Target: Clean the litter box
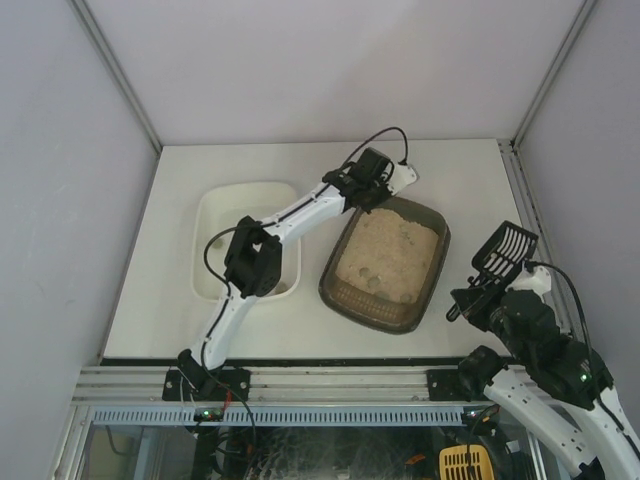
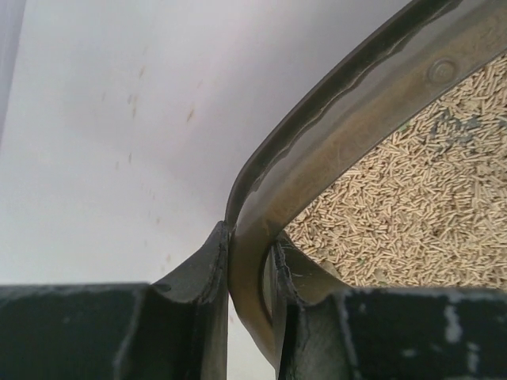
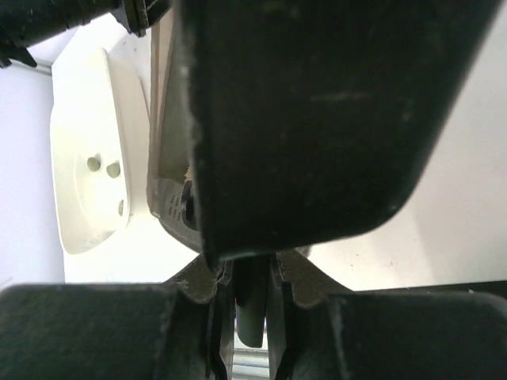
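While the near right corner of the bench (image 1: 165,285) is where we begin, the right claw (image 3: 247,273) there is clenched on the handle of the small black slotted scoop (image 1: 507,247). The scoop is raised off to the right of the litter box (image 1: 372,316), apart from it. We can make out no load on its slots.

Further in, the litter box sits on the bench right of centre, turned at a slant, with beige pellet litter (image 1: 390,255) spread across its floor. The surface shows a few dimples and some greyish flecks (image 2: 467,123). We cannot tell whether any of these are waste.

Just beside it on the left lies the white tray (image 1: 203,240), and a few small lumps (image 3: 103,166) rest inside.

Farthest out, the left claw (image 2: 248,241) grasps the box's rim at its far corner, one finger outside the rim and one inside above the litter.

We judge the job partly done. The lumps in the tray suggest some clumps are already out, and the box is now braced. What seems left is further sifting of the marked patches, carrying anything found across to the tray, then letting go of the rim and setting the scoop down.
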### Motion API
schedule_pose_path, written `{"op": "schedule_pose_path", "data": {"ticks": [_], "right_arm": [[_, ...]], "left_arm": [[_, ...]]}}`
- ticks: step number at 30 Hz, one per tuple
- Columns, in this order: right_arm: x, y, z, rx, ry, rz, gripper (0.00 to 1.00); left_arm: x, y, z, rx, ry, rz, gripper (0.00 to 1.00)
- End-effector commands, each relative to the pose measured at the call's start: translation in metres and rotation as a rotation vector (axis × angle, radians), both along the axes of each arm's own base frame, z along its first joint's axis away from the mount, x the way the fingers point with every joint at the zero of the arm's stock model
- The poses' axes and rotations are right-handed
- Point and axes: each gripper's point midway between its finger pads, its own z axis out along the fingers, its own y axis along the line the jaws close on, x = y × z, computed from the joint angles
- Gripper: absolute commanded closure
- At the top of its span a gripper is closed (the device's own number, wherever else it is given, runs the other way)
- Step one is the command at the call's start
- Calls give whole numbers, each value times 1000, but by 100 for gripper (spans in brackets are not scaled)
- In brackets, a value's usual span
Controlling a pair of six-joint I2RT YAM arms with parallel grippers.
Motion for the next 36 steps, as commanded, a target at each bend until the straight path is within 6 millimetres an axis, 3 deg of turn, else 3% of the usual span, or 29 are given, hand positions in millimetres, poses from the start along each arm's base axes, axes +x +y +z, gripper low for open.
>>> {"op": "schedule_pose_path", "data": {"ticks": [1,7,12,23,29,36], "right_arm": [[-10,-24,13,34,-28,-109,100],[-24,-46,15,44,-20,-191,100],[-37,-60,6,50,18,-249,100],[-61,-85,-3,121,37,-355,100],[-65,-89,-5,146,41,-386,100],[-64,-91,-4,156,37,-402,100]], "left_arm": [[2,-62,84,-21,-354,-464,100],[-33,-94,92,-69,-464,-876,100],[-59,-130,109,-183,-534,-1042,100],[-153,-188,65,-177,-695,-1492,100],[-201,-196,56,-233,-790,-1715,100],[-246,-168,43,-266,-831,-1947,100]]}}
